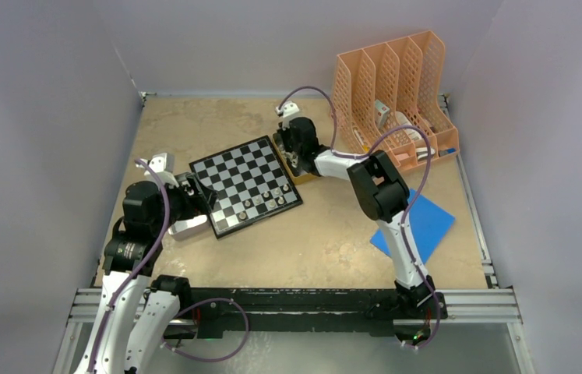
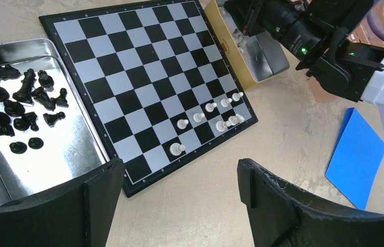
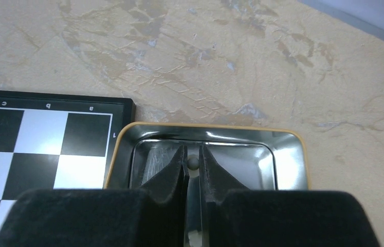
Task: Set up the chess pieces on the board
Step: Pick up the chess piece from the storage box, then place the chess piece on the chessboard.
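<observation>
We are seeing the right gripper (image 3: 193, 152) pinching a pale piece (image 3: 193, 162) in the yellow-rimmed tray (image 3: 290, 154); left gripper (image 2: 179, 169) gaping wide.

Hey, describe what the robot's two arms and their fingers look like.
Both the left arm and right arm have white links joined by chunky black joints. A purple cable loops loosely along each one. The fingers are matte black, thick and wedge-shaped, tapering toward the tips. Small green lights glow on the right arm's black wrist.
</observation>
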Controlling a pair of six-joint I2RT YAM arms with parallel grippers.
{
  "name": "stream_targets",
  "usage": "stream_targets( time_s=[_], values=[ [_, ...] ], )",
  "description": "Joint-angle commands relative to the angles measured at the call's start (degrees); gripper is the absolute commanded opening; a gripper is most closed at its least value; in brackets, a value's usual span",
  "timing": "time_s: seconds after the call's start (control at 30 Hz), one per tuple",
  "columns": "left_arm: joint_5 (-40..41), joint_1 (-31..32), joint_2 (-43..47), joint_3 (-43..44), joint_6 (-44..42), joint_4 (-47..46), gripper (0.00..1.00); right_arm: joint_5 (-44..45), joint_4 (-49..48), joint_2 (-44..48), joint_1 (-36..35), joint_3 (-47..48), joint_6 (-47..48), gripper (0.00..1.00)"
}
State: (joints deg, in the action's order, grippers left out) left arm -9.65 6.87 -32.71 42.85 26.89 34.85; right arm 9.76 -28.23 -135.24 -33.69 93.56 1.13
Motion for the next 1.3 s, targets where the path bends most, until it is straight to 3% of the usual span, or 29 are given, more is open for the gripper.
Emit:
stream_targets(
  time_s=[0.0, 0.33, 0.7, 1.27],
  values=[
    [0.71, 0.07, 0.51, 0.66, -0.09, -2.33, 0.81, 1.76, -2.66, 8.23, -0.05, -1.83, -0.32, 0.07],
    [0.00, 0.07, -0.32, 0.74, -0.35, -2.42, 0.81, 1.00, -3.78, 17.46, 0.11, -9.95, -0.75, 0.06],
    [1.78, 0.05, 1.66, 0.74, 0.43, -2.07, 0.83, -5.42, -2.74, 27.21, -1.18, -18.55, -6.32, 0.08],
    [2.48, 0.07, 4.43, 0.92, 0.35, -2.07, 0.83, -7.49, -5.78, 32.49, -15.44, -24.93, -7.25, 0.09]
  ],
)
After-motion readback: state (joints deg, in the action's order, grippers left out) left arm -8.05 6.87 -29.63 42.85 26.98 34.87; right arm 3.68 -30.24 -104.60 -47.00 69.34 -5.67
